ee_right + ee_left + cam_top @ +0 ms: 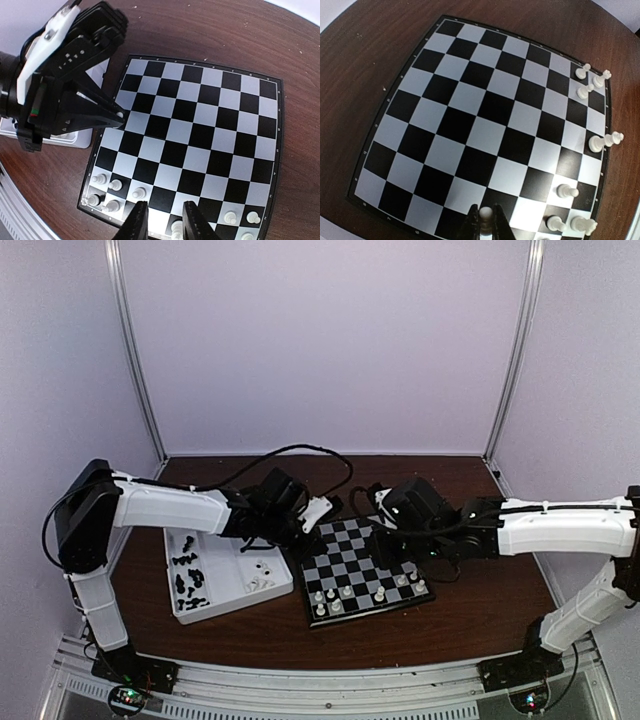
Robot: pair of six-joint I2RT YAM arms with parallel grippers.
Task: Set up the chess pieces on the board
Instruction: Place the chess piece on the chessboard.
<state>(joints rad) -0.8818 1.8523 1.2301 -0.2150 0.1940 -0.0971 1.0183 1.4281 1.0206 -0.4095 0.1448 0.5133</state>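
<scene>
On the dark wooden table [480, 610], the board [355, 550] lies slightly askew between the 2 arms. A white compartment tray [225, 570] sits just beside it on the left. From where I stand, the tray's left section has loose black pieces [188, 570] in it. Its right section has a few white pieces [262, 575].

Over the board's left edge, on the side by the tray, the left gripper [119, 115] hangs low. Its fingers are pinched together on 1 small white piece [485, 214], which pokes up between the tips.

The right gripper [165, 212] hovers above the near rows, toward the middle of the board. Its jaws stand apart, and a standing white piece [176, 227] shows in the gap, closer to 1 finger. I can't tell if either finger touches it.

More of the white set already stands along the board's near edge. I see 5 pieces [112, 192] grouped at the near-left corner and several more [242, 220] toward the near-right corner. The rest of the squares are bare, and I see no black piece on them.
</scene>
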